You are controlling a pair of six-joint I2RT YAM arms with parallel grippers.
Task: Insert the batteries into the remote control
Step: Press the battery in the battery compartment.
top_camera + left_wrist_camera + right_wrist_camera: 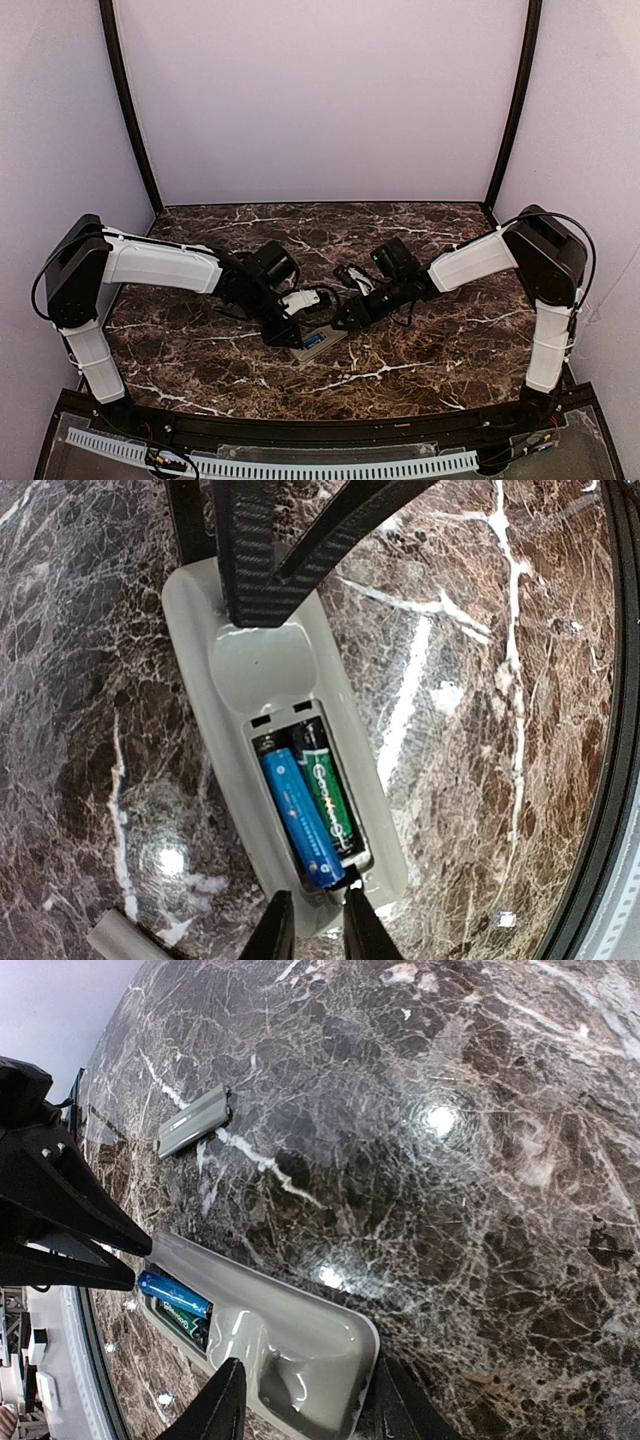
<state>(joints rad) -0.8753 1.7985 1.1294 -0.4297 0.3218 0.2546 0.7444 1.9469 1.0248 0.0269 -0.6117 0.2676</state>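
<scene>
2 slim cylinder batteries (300,815), blue and green, lying in recess of pale grey plastic remote control (230,670) on dark marble counter (500,730); right jaws clamping remote's end; left jaws standing narrowly apart, gripping nothing.

Your left arm (160,265) and right arm (475,260) reach inward from raised elbows, wrists meeting low in the middle; your left end effector (320,912) has its fingers (275,932) drawn close, a narrow gap showing; your right end effector (308,1385) clamps the remote control (290,1345) by its end, fingers (222,1405) either side.
</scene>
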